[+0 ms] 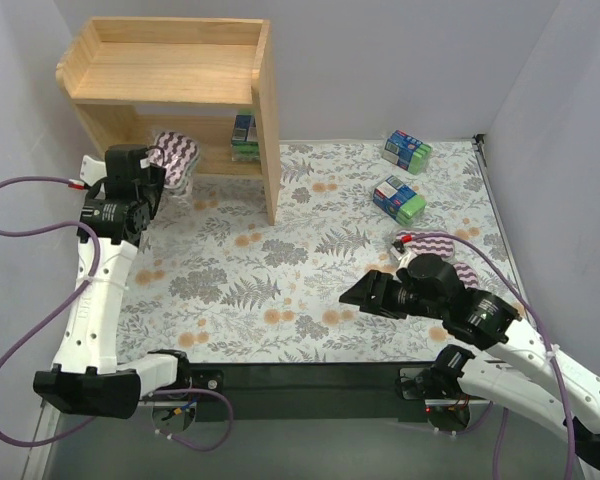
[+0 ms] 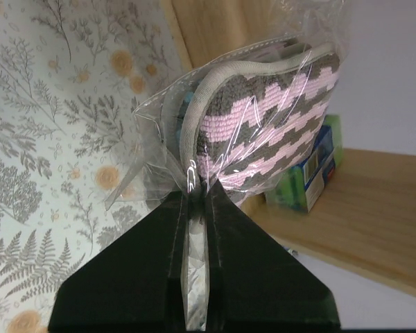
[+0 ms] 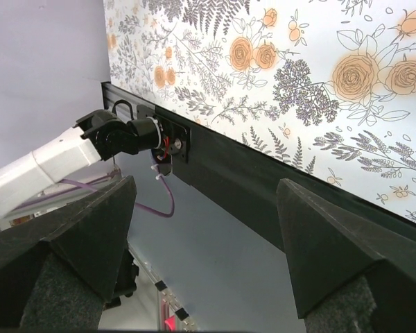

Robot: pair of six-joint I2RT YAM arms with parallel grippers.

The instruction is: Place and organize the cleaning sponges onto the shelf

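Your left claw (image 2: 195, 202) is pinching the clear wrap of a zigzag pad (image 2: 263, 132), holding it at the open front of the shelf's (image 1: 170, 75) lower tier, near a blue-and-green pack (image 1: 245, 135) standing there. Your right claw (image 3: 204, 208) is spread wide with nothing in it, over the table. A far pack (image 1: 407, 149), a nearer pack (image 1: 398, 198) and a second pad (image 1: 435, 243) lie on the table's right side.

Shelf (image 1: 170, 80) with zigzag pad (image 1: 177, 152), blue-green pack (image 1: 245, 135) at lower tier; far pack (image 1: 407, 149), near pack (image 1: 398, 198), second pad (image 1: 438, 243) rightward.
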